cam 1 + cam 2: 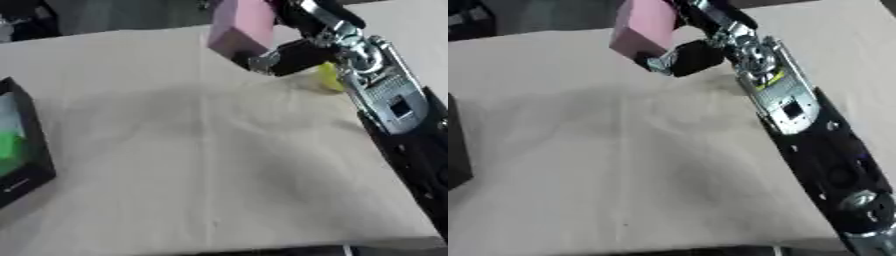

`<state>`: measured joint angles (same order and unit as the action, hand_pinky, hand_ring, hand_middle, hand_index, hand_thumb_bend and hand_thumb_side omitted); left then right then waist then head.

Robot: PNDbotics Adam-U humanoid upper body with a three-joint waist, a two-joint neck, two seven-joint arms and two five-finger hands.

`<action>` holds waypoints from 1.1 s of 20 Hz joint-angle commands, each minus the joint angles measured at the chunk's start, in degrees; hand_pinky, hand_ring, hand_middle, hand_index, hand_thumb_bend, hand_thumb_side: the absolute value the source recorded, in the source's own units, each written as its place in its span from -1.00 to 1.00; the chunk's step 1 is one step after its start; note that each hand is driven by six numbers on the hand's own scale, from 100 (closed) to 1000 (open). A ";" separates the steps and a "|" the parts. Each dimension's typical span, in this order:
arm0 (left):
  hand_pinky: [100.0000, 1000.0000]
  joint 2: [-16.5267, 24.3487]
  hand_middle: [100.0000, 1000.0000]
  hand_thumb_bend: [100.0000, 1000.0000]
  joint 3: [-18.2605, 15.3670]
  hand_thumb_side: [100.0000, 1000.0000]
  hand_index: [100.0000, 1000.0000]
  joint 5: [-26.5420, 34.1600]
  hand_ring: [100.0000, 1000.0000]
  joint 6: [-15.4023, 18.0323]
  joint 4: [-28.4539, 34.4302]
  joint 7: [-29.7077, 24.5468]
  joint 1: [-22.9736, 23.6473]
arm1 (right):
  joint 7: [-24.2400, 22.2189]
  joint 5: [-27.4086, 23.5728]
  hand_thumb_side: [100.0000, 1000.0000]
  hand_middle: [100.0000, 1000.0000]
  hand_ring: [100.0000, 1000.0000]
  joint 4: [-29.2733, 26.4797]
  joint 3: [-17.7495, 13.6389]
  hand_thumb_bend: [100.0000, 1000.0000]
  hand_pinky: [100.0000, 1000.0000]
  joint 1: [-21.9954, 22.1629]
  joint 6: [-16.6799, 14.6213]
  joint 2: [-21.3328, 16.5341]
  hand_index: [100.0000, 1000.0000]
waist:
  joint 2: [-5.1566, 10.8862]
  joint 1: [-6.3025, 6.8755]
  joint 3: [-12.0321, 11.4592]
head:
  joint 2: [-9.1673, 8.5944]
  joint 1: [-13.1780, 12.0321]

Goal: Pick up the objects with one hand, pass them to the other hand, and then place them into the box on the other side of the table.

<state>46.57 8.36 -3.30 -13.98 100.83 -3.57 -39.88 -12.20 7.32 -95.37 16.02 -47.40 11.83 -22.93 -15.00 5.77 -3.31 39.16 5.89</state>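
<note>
A pink block (241, 27) hangs above the far side of the table, and my right hand (293, 50) is shut on it, thumb under its lower corner. The right arm (794, 110) stretches in from the lower right across the cloth. A yellow-green object (330, 77) lies on the table just behind the wrist, partly hidden by it. A black box (31, 145) stands at the left edge with something green (10, 150) inside. My left hand shows in neither view.
A beige cloth (201, 165) with a lengthwise crease covers the table. Its front edge runs along the bottom of the view. Dark shapes lie beyond the far edge at the upper left.
</note>
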 commanded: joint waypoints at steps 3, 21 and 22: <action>0.66 2.87 0.39 0.20 1.53 -0.09 0.59 -0.25 0.42 1.21 1.25 -5.74 -2.46 | 0.91 0.22 -1.00 -0.14 0.26 -0.57 1.43 -0.30 0.54 -1.42 -0.51 1.07 0.00 | 2.56 0.73 -0.39 | 0.14 -0.66; 0.68 3.08 0.50 0.28 9.66 -0.10 0.65 -3.78 0.52 1.12 7.50 -21.19 -9.77 | 0.89 3.10 -1.00 -0.14 0.27 3.36 6.40 -0.29 0.55 -2.29 -3.29 5.44 0.01 | 2.50 0.82 -1.66 | 0.70 -0.60; 0.69 2.94 0.51 0.30 10.09 -0.11 0.67 -4.03 0.53 0.95 7.62 -21.86 -10.12 | 0.80 3.32 -1.00 -0.14 0.27 3.57 6.68 -0.29 0.55 -2.34 -3.47 5.56 0.01 | 2.51 0.83 -1.69 | 0.74 -0.60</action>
<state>47.81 18.48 -6.74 -12.83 107.72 -24.53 -48.90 -11.35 10.14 -91.45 22.60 -48.42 8.77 -17.45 -14.99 5.85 -4.81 39.70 5.21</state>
